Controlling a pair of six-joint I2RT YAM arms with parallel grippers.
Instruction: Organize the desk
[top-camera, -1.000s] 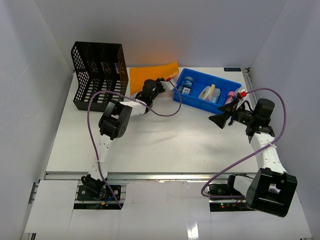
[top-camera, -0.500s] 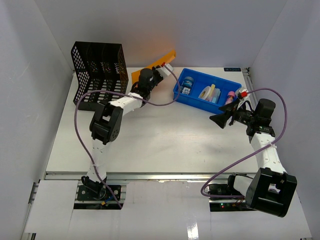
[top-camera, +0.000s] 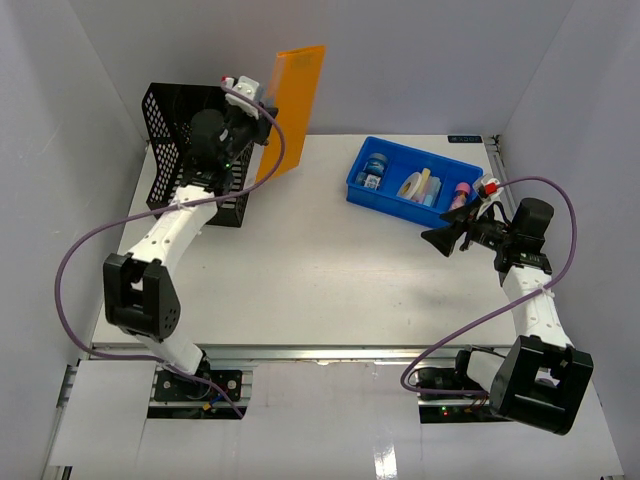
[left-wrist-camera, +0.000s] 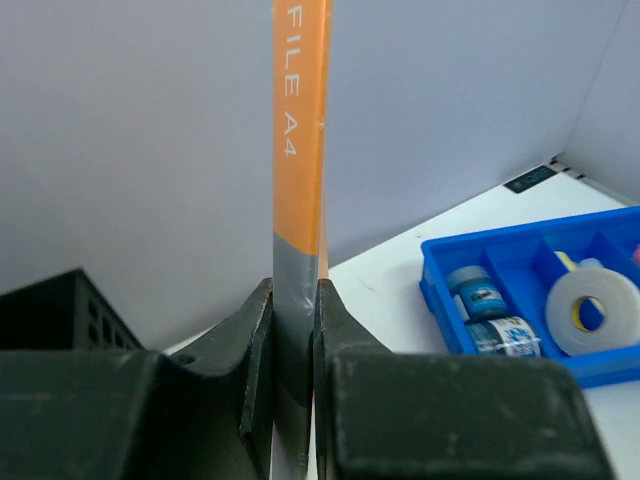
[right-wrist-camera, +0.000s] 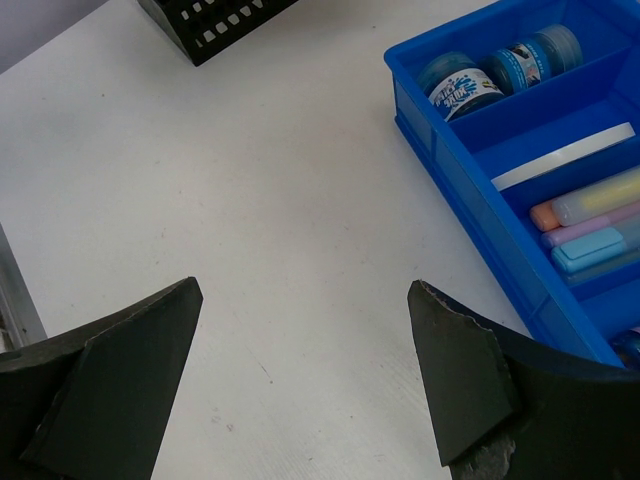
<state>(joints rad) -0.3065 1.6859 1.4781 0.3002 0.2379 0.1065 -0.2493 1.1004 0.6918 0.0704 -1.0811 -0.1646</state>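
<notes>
With the left gripper (left-wrist-camera: 294, 300) pinching the orange folder (top-camera: 297, 95), align edge-on above a black rack (top-camera: 178, 140) slot at the far-left corner of the desk (top-camera: 330, 290), then lower gently, right gripper (right-wrist-camera: 305, 290) spread and clear.

The left gripper (top-camera: 258, 112) has lifted the orange folder (top-camera: 298, 100) off the desk (top-camera: 330, 280); it now hangs upright, not flat. The arm has swung from beside the blue tray (top-camera: 390, 207) to the black rack (top-camera: 170, 175).
</notes>
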